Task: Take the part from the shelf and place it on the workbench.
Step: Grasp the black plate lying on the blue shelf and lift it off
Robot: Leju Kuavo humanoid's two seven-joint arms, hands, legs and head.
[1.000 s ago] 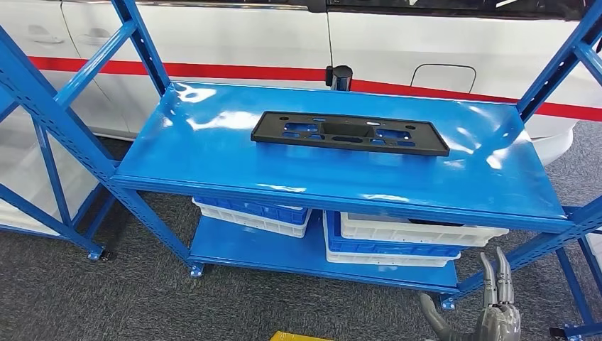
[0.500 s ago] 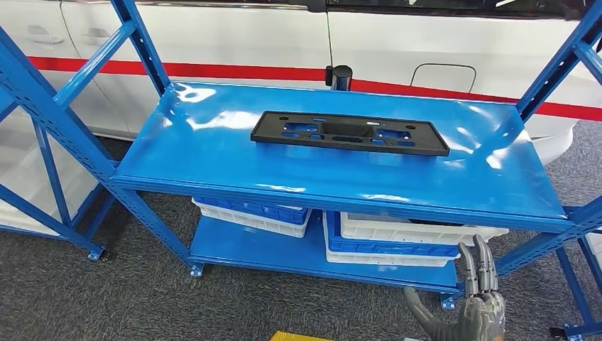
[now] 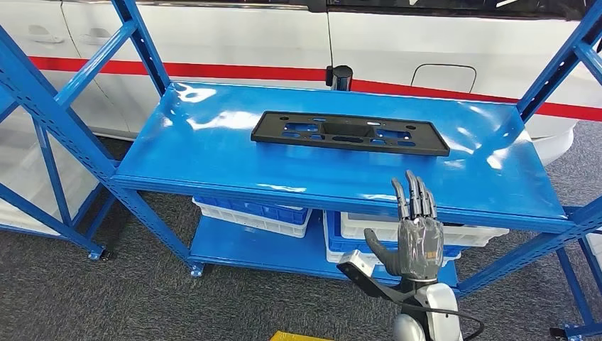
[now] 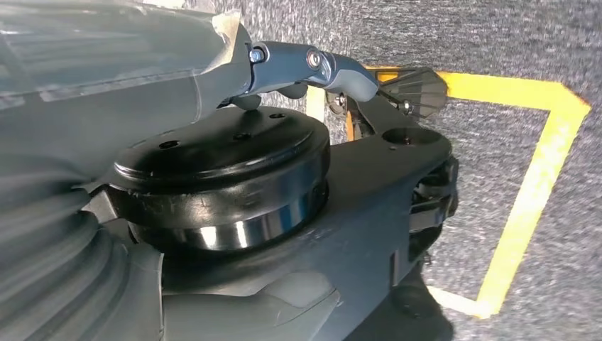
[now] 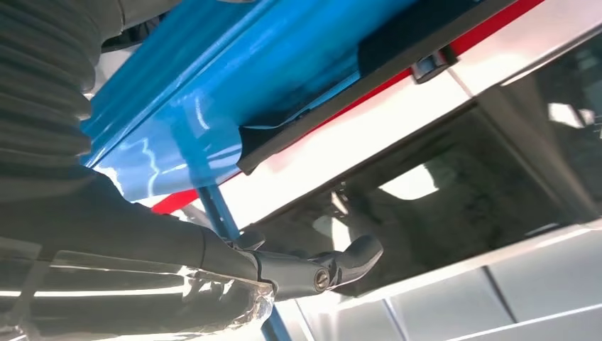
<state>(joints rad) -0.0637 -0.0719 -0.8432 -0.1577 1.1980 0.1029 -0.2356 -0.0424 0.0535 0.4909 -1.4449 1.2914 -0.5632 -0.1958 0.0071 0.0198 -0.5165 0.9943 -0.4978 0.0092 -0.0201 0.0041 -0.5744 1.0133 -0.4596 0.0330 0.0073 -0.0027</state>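
i see the part (image 3: pixel 349 133), a long flat black plastic plate with rectangular cut-outs and small round holes, lying flat on the top shelf board (image 3: pixel 213 153) of the blue steel rack, nearer the board's back edge than its front. the board is glossy painted metal that throws white glare patches. nothing touches the part.

my right hand (image 3: pixel 415 231) is raised in front of the board's front lip, well short of the part. its dark segmented fingers (image 3: pixel 412 195) point straight up, held close together, and the thick grey thumb sticks out to the side; it holds nothing and the fingers are extended, not curled. in the right wrist view a jointed finger shows grey against a dark car window, with the top face of the blue board and the part's dark edge (image 5: pixel 369 67) beyond it.

under the board, on the lower shelf, i see stacked plastic bins: a blue and white pair (image 3: pixel 252 214) to one side and a wider stack (image 3: pixel 397 241) beside it. behind the rack stands a white vehicle (image 3: pixel 234 42) with a red stripe. the floor is coarse grey carpet (image 3: pixel 106 298).

in the left wrist view a grey thumb (image 4: pixel 319 67) of my left hand shows against carpet marked with yellow tape (image 4: pixel 529 202); i cannot tell how its fingers lie.
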